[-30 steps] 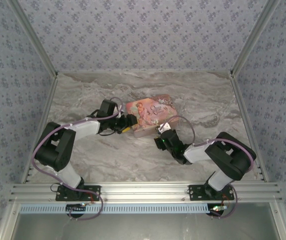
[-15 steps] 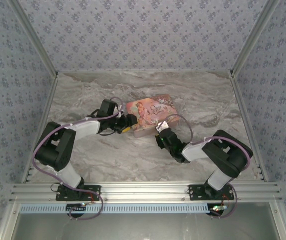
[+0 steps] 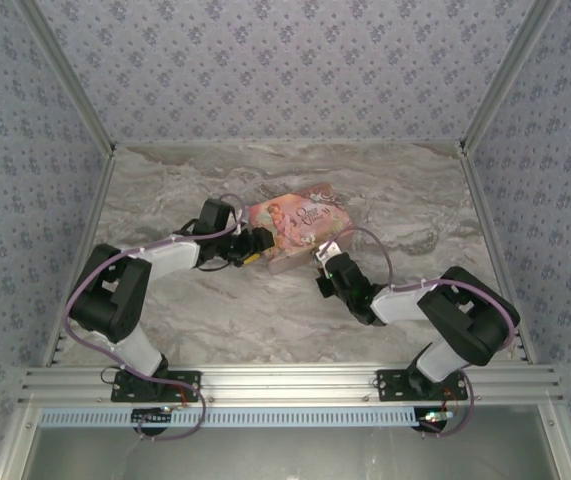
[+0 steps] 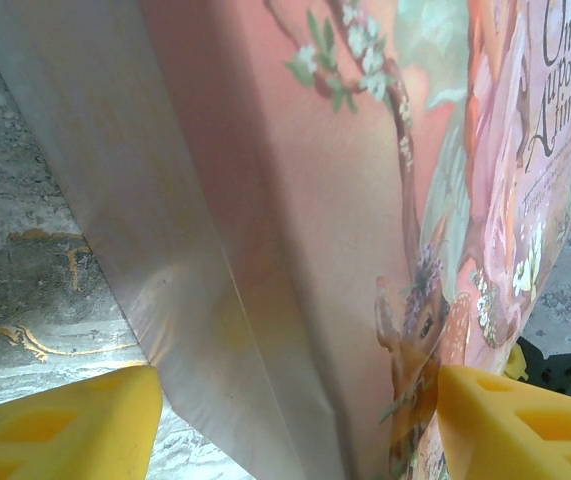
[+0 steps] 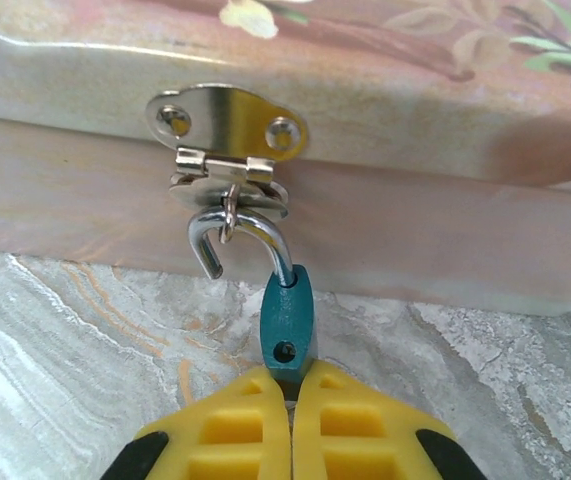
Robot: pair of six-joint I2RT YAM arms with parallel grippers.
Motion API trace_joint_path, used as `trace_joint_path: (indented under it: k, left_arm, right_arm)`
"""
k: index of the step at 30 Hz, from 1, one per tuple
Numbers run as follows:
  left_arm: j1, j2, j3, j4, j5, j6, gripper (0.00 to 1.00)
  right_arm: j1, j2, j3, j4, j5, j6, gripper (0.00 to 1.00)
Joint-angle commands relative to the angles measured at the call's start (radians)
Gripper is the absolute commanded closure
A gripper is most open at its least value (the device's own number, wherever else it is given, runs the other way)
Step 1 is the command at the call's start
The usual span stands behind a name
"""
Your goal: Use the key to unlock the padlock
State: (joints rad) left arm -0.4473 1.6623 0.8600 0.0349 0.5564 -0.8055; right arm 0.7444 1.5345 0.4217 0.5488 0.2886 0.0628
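Note:
The tiny teal padlock (image 5: 287,318) hangs by its silvery shackle (image 5: 261,232) from the ring of the metal hasp (image 5: 227,120) on the pink box's front wall. The shackle's free end is out of the body. My right gripper (image 5: 291,400) is shut directly under the lock's body. A sliver of metal, the key, shows between its yellow fingers (image 5: 225,430), and the rest of the key is hidden. My left gripper (image 4: 298,420) has its jaws on either side of the pink illustrated box (image 4: 345,200), holding its left end. From above, the box (image 3: 300,222) lies between both grippers.
The marble table (image 3: 215,320) is walled by patterned panels at the back and both sides. An aluminium rail (image 3: 285,385) runs along the near edge by the arm bases. Purple cables loop off both arms.
My right gripper has shifted slightly to the right with its forearm swinging right. The pink box has tilted and edged a little farther away. The left arm has stayed put.

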Motion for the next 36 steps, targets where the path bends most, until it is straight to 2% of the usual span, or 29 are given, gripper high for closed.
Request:
trace_joint_path:
  k: [1,10,22,36]
  left_arm:
    - [-0.007,0.008,-0.028,-0.082,-0.066,0.014,0.29]
    - [-0.007,0.001,-0.039,-0.079,-0.067,0.013,0.29]
    - [-0.013,0.01,-0.059,-0.053,-0.066,0.003,0.29]
    - [-0.013,0.025,-0.074,-0.035,-0.071,0.0,0.29]
  right_arm:
    - [-0.033,-0.024,-0.026,0.032,-0.11,0.032,0.94]
    - [-0.117,-0.005,-0.04,0.146,-0.333,0.212,0.94]
    - [-0.137,0.1,-0.044,0.373,-0.396,0.475,0.94]
    - [-0.172,0.196,-0.023,0.548,-0.443,0.625,0.94]
